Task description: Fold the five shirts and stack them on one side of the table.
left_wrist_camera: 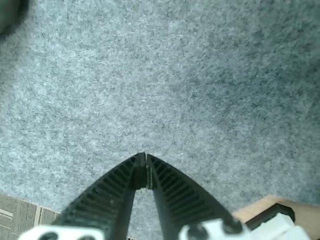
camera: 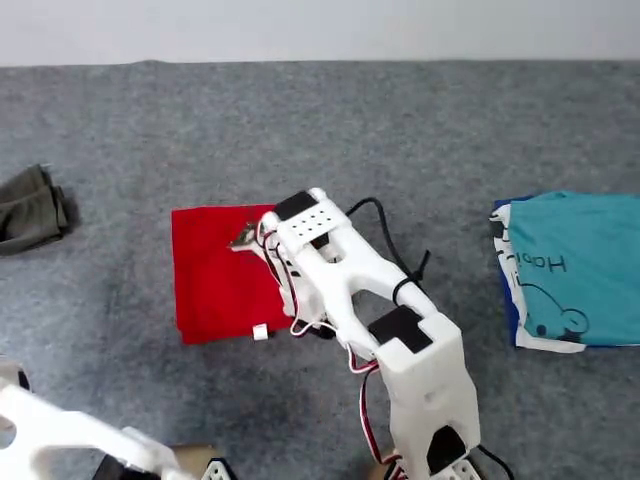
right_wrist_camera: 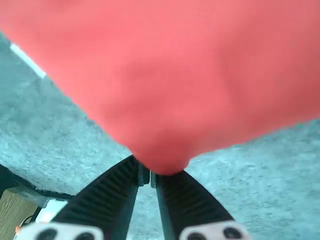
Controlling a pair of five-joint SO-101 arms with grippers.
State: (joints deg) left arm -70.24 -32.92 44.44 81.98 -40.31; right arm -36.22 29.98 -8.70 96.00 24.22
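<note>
The red shirt [camera: 215, 280] lies folded into a near-square on the grey worktop [camera: 400, 130], just toward 9 o'clock of the centre in the high view. If anything, its longer side runs along the 12-to-6 line. The right arm [camera: 380, 310] comes up from 6 o'clock and leans over the shirt's 3 o'clock edge. The right end effector [camera: 245, 238] sits at the lower corner of that edge. In the right wrist view the right end effector [right_wrist_camera: 145, 176] has its jaws pressed together on a bulge of the red shirt [right_wrist_camera: 175, 75], so it is pinching the cloth, not merely resting on it. From that grip the bulk of the shirt spreads toward 10 o'clock. The stack, a teal shirt [camera: 580, 260] on top of a blue garment [camera: 511, 318], lies well apart toward 3 o'clock. Any carry to the stack would therefore run away from the shirt's own body, trailing the cloth behind the pinched corner. The right arm is plainly the nearer one to both the shirt and the stack. The left arm [camera: 60, 430] is down at 7 o'clock, and its left end effector [left_wrist_camera: 146, 167] is closed on nothing above bare worktop. A dark olive shirt [camera: 30, 210] lies crumpled at 9 o'clock, not yet folded.
</note>
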